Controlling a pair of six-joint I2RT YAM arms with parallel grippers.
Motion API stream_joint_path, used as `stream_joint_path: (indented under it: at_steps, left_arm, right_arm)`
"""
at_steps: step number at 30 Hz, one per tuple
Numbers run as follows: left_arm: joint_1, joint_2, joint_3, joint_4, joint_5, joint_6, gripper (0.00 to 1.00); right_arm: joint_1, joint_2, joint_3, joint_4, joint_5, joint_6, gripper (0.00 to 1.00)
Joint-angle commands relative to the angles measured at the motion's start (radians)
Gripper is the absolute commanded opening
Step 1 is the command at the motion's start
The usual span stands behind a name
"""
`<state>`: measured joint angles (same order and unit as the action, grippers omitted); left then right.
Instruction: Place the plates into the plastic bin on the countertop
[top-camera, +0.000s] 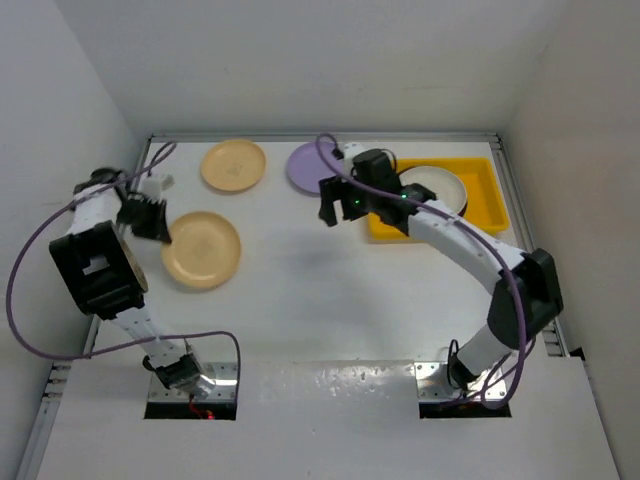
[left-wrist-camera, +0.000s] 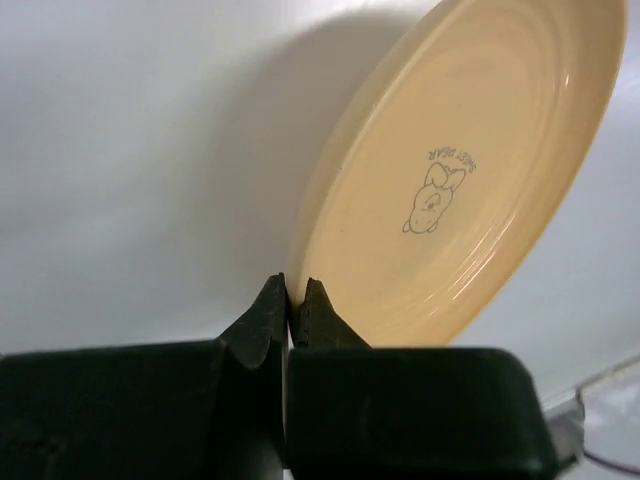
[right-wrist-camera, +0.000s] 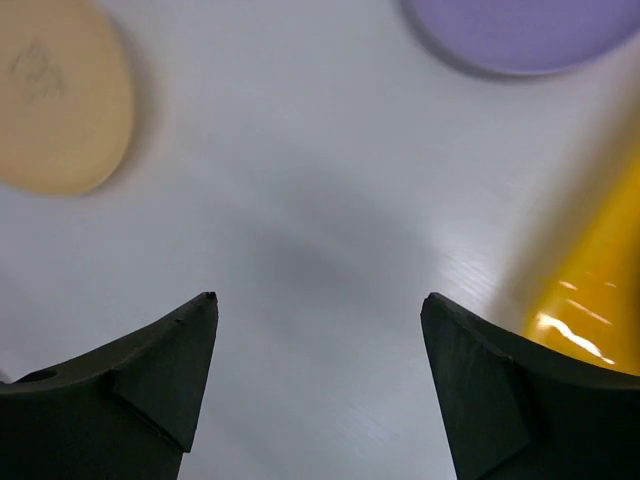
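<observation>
The top camera looks down from above the near edge over the whole countertop (top-camera: 300, 300). The left wrist camera is very close to an orange plate (left-wrist-camera: 460, 180). The right wrist camera faces down from higher, sharing the lilac plate (right-wrist-camera: 520, 35) and bin (right-wrist-camera: 600, 290) with the top view.

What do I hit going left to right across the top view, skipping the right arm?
left tool → near pale orange plate, pinched by its rim → far pale orange plate → lilac plate → cream plate, lying in the yellow bin
</observation>
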<state>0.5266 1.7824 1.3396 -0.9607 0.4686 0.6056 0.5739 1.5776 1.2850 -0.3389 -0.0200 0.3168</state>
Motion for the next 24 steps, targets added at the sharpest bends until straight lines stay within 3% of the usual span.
stream_joint_path:
  at_steps: [1,3,7,11,14,15,17,19,20,21,22,24]
  left_arm:
    - [-0.239,-0.118,0.128,0.019,0.147,-0.159,0.0]
    - [-0.351,-0.118,0.209,0.019,0.127,-0.234,0.0]
    - [-0.473,-0.071,0.306,0.019,0.085,-0.322,0.0]
    - [-0.551,-0.071,0.329,0.019,0.085,-0.333,0.0]
    - [-0.596,-0.071,0.34,0.019,0.099,-0.343,0.0]
    - [-0.596,-0.071,0.34,0.019,0.108,-0.343,0.0]
    - [-0.608,-0.071,0.358,0.019,0.134,-0.343,0.0]
    - [-0.617,-0.071,0.368,0.019,0.153,-0.343,0.0]
    - [-0.617,-0.061,0.368,0.019,0.153,-0.343,0.0]
    - [-0.617,-0.061,0.378,0.007,0.153,-0.343,0.09]
    - [-0.617,-0.061,0.379,0.007,0.133,-0.333,0.32]
    - [-0.617,-0.061,0.379,0.007,0.079,-0.333,0.99]
  right_arm:
    - [0.072,0.117,0.107,0.11,-0.092,0.04,0.81]
    - [0.09,0.184,0.183,0.092,-0.077,0.062,0.81]
    - [0.083,0.228,0.244,0.092,-0.04,0.085,0.81]
    - [0.073,0.223,0.211,0.107,-0.009,0.103,0.7]
    - [0.073,0.216,0.159,0.156,0.003,0.116,0.52]
    - [0.069,0.214,0.152,0.164,0.005,0.117,0.39]
    - [0.066,0.232,0.151,0.169,0.017,0.131,0.26]
    - [0.06,0.24,0.151,0.175,0.043,0.143,0.0]
    - [0.04,0.24,0.146,0.175,0.052,0.175,0.0]
    - [0.029,0.228,0.142,0.181,0.074,0.191,0.0]
    - [0.02,0.222,0.137,0.179,0.083,0.202,0.0]
    - [-0.067,0.179,0.12,0.16,0.072,0.263,0.0]
